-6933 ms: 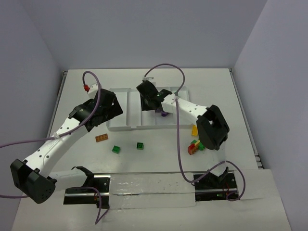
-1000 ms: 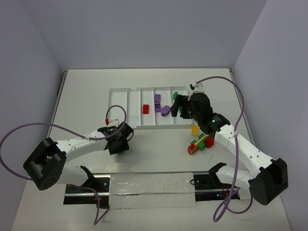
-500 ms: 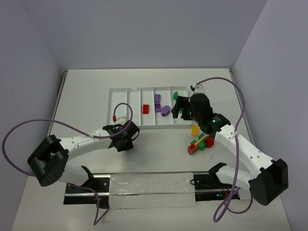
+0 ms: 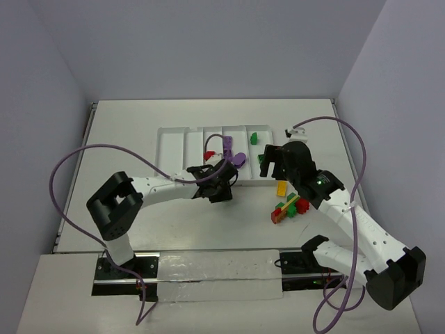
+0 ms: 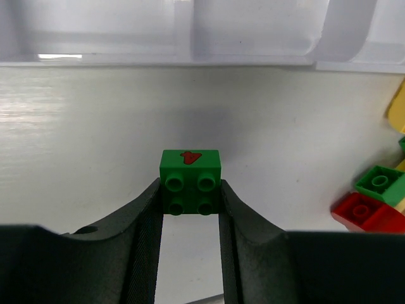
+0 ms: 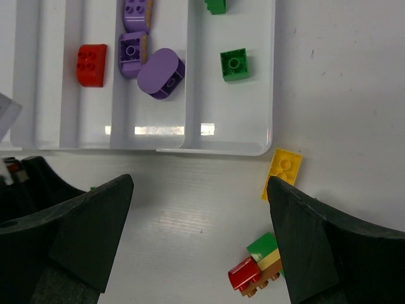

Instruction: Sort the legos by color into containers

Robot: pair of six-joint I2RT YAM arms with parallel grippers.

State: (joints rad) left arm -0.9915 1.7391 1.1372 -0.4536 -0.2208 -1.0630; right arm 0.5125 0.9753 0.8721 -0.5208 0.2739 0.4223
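- Left tool (image 5: 190, 190): one. Its two fingers are clamped on the sides of one green brick (image 5: 190, 166), studs facing the wrist camera, a red mark on the face above them. You hold it just off the near rim of the tray (image 6: 215, 151); whether it is lifted or resting cannot be told. It is probably gripped by its flat sides for carrying to the tray's right-end compartment, where green already lies.
- Right tool (image 6: 199, 215): one. Its fingers are spread wide and hold nothing. It hangs above the tray's near right corner, which looks like a good place to drop onto the loose pieces there.
- Tray: one, white, ridged into compartments, on the table (image 4: 139, 125).
- Inside the tray you have one red brick (image 6: 92, 64) alone in its compartment, three purple pieces (image 6: 161, 73) in the next compartment rightward, and two green bricks (image 6: 234, 64) in the right-end compartment. The colours are kept apart, so the sorting looks partly done.
- Outside the tray you have one yellow brick (image 6: 282, 172) just beside the near right corner.
- Farther off that corner lies one stuck cluster (image 6: 256, 272) of red, green, pale yellow and orange-brown. Its pieces cannot be counted surely.
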